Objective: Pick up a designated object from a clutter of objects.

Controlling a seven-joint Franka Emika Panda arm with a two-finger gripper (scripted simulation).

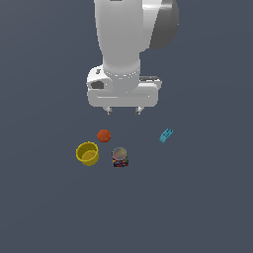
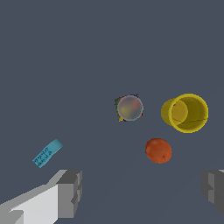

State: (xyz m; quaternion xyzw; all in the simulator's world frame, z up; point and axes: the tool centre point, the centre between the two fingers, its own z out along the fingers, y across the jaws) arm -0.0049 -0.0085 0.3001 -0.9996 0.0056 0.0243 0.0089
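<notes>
Flat dark blue-grey floor (image 1: 44, 207) everywhere — gripper (image 1: 123, 109) hung spread wide above the floor, holding nothing.

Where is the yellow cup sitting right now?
In the exterior view the yellow cup stands on the floor at the left of the cluster, beside the dark can and just below the orange disc. The open gripper hangs above, not over it.

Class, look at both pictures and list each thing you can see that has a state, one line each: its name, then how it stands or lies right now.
Hand: open, empty, above the floor, touching nothing.
Yellow cup: upright, mouth up, nothing visible inside, not gripped.
Orange-red disc: lying flat, on its own.
Can: upright, grey top up.
Cyan brick: on the floor, apart from the rest.
</notes>
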